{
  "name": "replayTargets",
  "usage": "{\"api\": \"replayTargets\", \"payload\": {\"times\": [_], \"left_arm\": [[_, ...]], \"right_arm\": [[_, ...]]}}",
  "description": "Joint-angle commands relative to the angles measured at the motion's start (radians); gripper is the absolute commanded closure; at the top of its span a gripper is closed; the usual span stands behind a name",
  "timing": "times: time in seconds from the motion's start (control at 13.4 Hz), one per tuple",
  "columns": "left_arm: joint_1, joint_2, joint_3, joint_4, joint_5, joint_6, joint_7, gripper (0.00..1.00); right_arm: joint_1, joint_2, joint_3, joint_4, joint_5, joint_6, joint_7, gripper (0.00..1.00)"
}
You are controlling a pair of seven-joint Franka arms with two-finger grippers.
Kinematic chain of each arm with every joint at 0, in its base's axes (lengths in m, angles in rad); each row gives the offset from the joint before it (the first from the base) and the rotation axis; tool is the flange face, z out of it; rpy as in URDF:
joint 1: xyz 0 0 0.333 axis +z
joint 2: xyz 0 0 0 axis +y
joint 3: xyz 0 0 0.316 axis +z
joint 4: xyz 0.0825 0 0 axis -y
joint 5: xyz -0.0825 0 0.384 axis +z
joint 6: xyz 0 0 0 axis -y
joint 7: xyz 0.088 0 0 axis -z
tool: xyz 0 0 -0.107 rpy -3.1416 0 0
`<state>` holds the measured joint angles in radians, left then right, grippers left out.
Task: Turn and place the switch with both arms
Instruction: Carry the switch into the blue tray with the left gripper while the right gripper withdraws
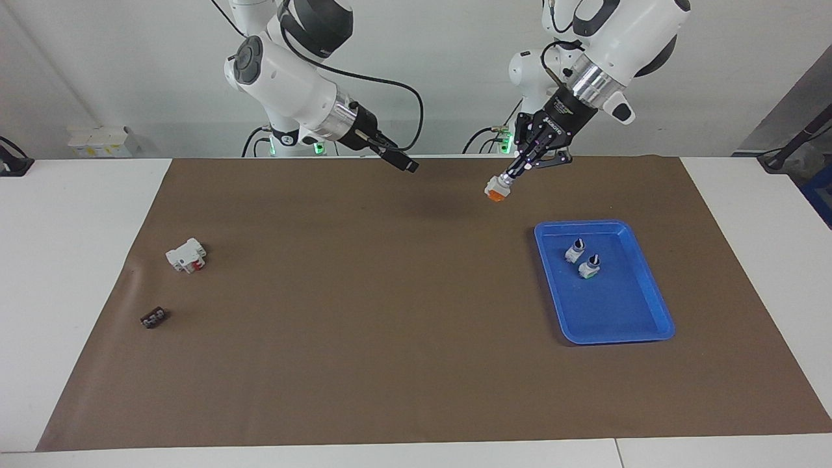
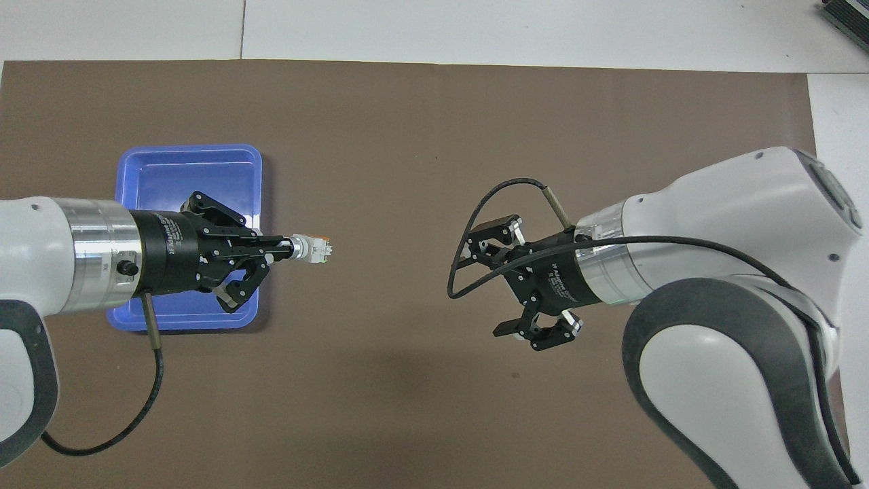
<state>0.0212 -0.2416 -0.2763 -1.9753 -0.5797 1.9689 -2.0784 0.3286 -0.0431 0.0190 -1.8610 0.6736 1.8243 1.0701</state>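
**Switch up in the left pincer, right arm moving away empty**

The switch (image 1: 496, 190) is off the counter, pinched at the tip of the left pincer (image 1: 513, 174) and hanging in the air over bare brown mat (image 1: 364, 338), at about ten o'clock from the blue tray (image 1: 650, 286) in the facing view. Its free end shows an orange patch and points toward the middle of the counter.

From above, that same switch (image 2: 311, 248) sticks out at three o'clock from the left pincer (image 2: 288, 248), aimed straight at the right pincer (image 2: 506, 278), which is spread wide and hovers over the mat with open space between the two.

Two more small switches (image 1: 582, 259) lie close together in the tray. Toward the right arm's end of the counter sit a white block with red parts (image 1: 186, 255) and, at about seven o'clock from it, a small flat black block (image 1: 154, 318).

To my eye this is the handover stage: the piece is lifted and already passed to the left pincer. Next, the left pincer would need to carry the switch to the blue tray, so the piece can be turned and set down.
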Motion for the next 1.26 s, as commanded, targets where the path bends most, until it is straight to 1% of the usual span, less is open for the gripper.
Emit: {"api": "replayTargets", "payload": {"times": [0.0,0.07,0.15,0.3,0.37,0.45,0.6,0.82,0.97,1.12,1.19], "left_arm": [[0.019,-0.048,-0.004,-0.056,0.008,0.021,0.211,1.00],[0.029,-0.050,-0.003,-0.060,0.008,0.021,0.286,1.00],[0.043,-0.051,-0.003,-0.060,0.008,0.018,0.369,1.00],[0.048,-0.048,-0.001,-0.059,0.008,0.027,0.576,1.00],[0.054,-0.050,0.002,-0.059,0.011,0.022,0.689,1.00],[0.077,-0.048,0.000,-0.059,0.032,0.025,0.781,1.00],[0.085,-0.042,0.009,-0.051,0.104,0.027,1.020,1.00],[0.106,-0.038,0.063,-0.059,0.122,0.021,1.281,1.00],[0.117,-0.002,0.072,-0.057,0.206,0.024,1.446,1.00],[0.123,0.036,0.074,-0.060,0.279,0.036,1.636,1.00],[0.132,0.057,0.075,-0.059,0.320,0.059,1.748,1.00]], "right_arm": [[-0.043,-0.031,0.002,-0.003,-0.113,-0.005,-0.163,0.00],[-0.063,-0.031,0.002,0.012,-0.162,-0.003,-0.217,0.00],[-0.075,-0.031,0.002,0.028,-0.243,-0.003,-0.276,0.00],[-0.086,-0.021,0.002,0.077,-0.478,-0.007,-0.401,0.00],[-0.091,-0.018,0.001,0.095,-0.573,-0.010,-0.442,0.00],[-0.115,-0.018,0.001,0.103,-0.636,-0.010,-0.488,0.00],[-0.173,-0.012,0.001,0.132,-0.652,-0.017,-0.599,0.00],[-0.258,-0.004,-0.001,0.212,-0.696,-0.123,-0.783,0.00],[-0.284,-0.003,-0.033,0.264,-0.710,-0.201,-0.861,0.00],[-0.351,-0.003,-0.033,0.276,-0.720,-0.226,-0.888,0.00],[-0.361,-0.006,-0.033,0.272,-0.715,-0.241,-0.888,0.00]]}}
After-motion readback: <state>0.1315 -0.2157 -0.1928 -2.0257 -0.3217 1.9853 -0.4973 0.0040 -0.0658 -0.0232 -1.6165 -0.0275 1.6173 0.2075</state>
